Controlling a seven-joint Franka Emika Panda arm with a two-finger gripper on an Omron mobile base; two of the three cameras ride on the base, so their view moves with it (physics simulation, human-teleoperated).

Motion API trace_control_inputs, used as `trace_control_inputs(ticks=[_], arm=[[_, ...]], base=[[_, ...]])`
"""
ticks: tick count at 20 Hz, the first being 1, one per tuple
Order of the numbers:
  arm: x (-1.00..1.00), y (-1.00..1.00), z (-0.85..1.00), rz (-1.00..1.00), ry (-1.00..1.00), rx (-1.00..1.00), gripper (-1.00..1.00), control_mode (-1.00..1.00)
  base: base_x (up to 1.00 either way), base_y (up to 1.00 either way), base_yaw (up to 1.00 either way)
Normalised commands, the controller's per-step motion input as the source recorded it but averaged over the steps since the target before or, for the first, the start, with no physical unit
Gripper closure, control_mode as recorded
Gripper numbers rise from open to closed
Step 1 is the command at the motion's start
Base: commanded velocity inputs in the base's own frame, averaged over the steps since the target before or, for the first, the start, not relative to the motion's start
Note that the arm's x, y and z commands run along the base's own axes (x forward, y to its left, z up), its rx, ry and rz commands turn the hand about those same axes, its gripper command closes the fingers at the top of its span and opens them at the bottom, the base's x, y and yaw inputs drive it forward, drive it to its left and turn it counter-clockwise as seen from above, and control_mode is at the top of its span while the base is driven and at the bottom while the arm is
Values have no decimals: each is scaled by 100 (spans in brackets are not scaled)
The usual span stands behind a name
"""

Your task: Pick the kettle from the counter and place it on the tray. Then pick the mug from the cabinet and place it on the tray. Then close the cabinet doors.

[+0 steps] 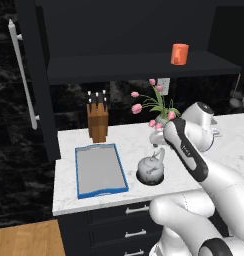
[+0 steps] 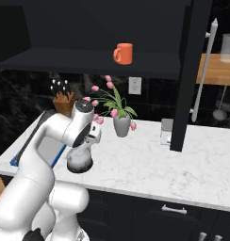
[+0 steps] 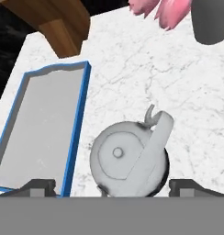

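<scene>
From the left base view, the kettle [image 1: 152, 170] sits on the table [image 1: 234, 135] near its front edge, just right of the tray [image 1: 100, 171]; the mug [image 1: 179, 54] stands on the cabinet shelf [image 1: 134, 66]. From the right base view, the arm hangs over the kettle [image 2: 79, 160]. From the hand view, the fingers [image 3: 38, 186] stand spread wide, either side of the kettle [image 3: 130, 160], pinching nothing.
</scene>
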Motion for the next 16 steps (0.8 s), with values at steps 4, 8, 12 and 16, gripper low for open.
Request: trace_control_inputs(ticks=[4, 8, 12, 16], arm=[[0, -28, -18, 0, 8, 22, -100, -100], [6, -2, -32, 0, 9, 13, -100, -100], [19, 0, -43, 0, 8, 13, -100, -100], [22, 0, -36, 0, 9, 13, -100, -100]], base=[[0, 0, 0], [0, 0, 0], [0, 0, 0], [0, 0, 0]])
